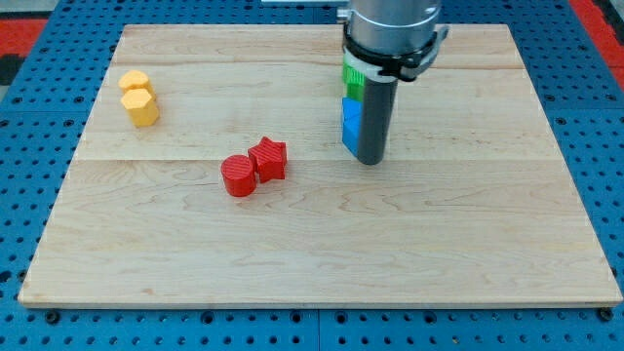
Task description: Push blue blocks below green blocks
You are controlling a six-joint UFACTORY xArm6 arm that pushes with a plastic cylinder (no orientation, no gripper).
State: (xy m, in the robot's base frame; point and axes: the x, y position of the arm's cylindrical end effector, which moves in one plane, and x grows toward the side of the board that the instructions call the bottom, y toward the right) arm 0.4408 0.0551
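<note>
My tip [370, 161] rests on the wooden worktop [468, 244], the lower end of a plain rod: as an end effector it has no jaws, so nothing about it is apart, together or clamped. Just to the tip's left in the view, touching or all but touching the rod, a sliver of the blue blocks [350, 122] shows; the rod hides most of them, so I cannot tell their shapes or how the two lie against each other. Directly above that blue sliver, toward the view's top, a strip of the green blocks [351, 80] shows beside the rod's collar. Well off to the tip's left sit a red cylinder [237, 176] and a red star [268, 159], touching; far to the left are two yellow blocks [139, 97]. Judging by this, the blue already sits beneath the green, so the push seems at its close. The next move probably calls for easing away rightward without nudging either pair.
</note>
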